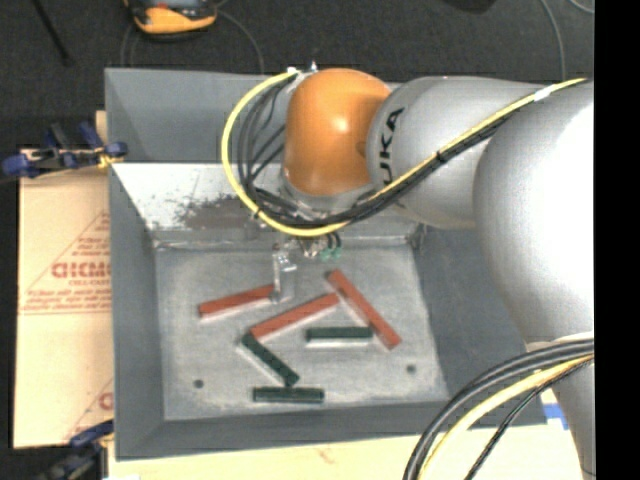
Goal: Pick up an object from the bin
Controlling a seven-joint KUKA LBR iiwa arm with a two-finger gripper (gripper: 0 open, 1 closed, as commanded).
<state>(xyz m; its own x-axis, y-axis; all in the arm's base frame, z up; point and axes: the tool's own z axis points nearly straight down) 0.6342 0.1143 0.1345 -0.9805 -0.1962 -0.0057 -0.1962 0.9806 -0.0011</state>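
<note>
My gripper (282,280) hangs below the arm's wrist at the back of the bin floor, left of centre. It is right at the right end of a flat red-brown stick (236,302) that lies slanted on the left; whether it touches the stick I cannot tell. Just to the right, a second red-brown stick (294,317) lies slanted in the middle. A third red-brown stick (363,309) runs diagonally further right.
Three dark green sticks lie toward the front: one (338,336) under the right red stick, one (268,358) diagonal in the middle, one (288,395) flat near the front wall. The arm covers the bin's back right.
</note>
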